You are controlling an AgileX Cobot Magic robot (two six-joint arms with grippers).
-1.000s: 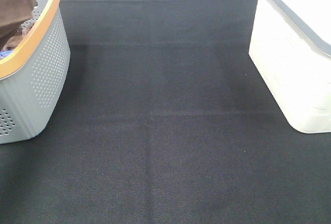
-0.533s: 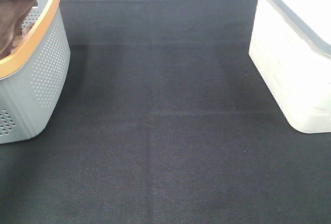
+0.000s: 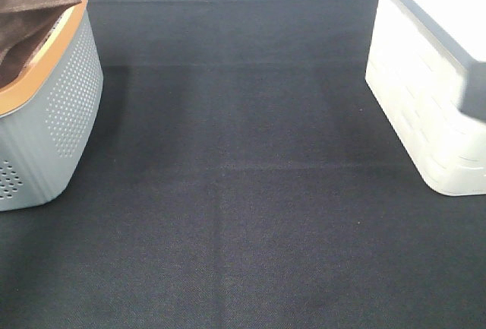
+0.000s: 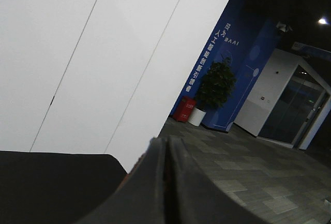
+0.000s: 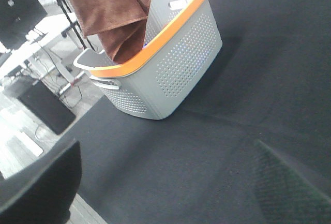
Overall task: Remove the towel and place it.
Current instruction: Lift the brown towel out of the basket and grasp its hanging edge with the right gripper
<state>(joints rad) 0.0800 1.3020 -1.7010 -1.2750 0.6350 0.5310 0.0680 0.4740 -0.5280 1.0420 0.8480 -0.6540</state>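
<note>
Rust-brown square microfibre towel [image 5: 108,6] hangs above grey perforated plastic basket with orange rim [image 5: 170,74] at left edge of black cloth tabletop [image 3: 243,192], lower end at rim level. Raised, probably to clear basket. Left gripper [image 4: 165,151]: fingers pressed together, rust sliver at pinch, judged gripping towel. Right gripper [image 5: 165,151]: fingers spread wide, empty, touching nothing, over tabletop.
</note>
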